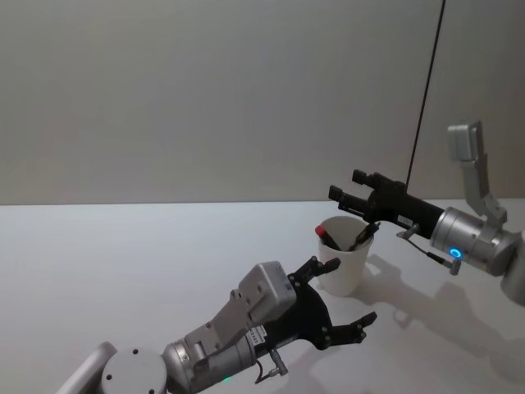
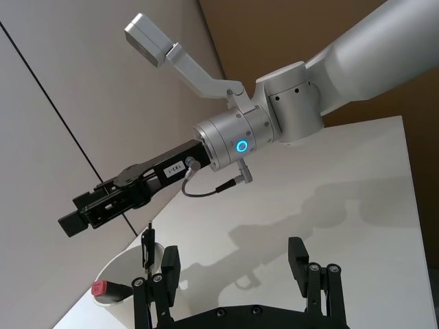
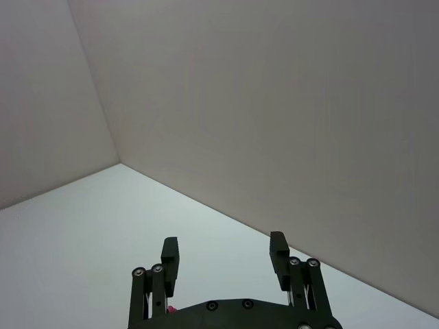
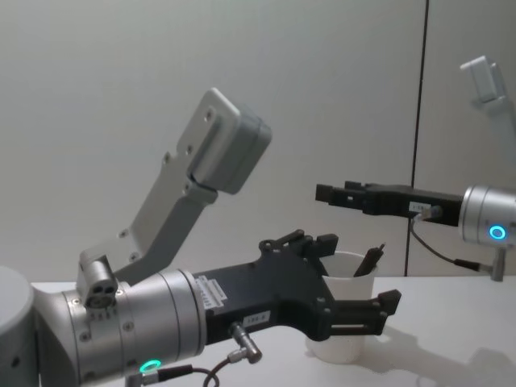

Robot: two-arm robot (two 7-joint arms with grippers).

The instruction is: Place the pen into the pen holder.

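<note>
Pens (image 1: 354,239) in pen holder (image 1: 343,267), hands apart

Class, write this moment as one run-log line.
pens: in white cup | right gripper: open, above cup, empty | left gripper: open, beside cup | table

My left gripper (image 2: 233,264) is spread open above the table (image 2: 357,199), one finger (image 2: 169,264) just beside the cup (image 2: 120,267). In the cup: a dark pen (image 2: 146,245) and a red-capped one (image 2: 103,288). My right gripper (image 2: 79,216) hovers above the cup.
</note>
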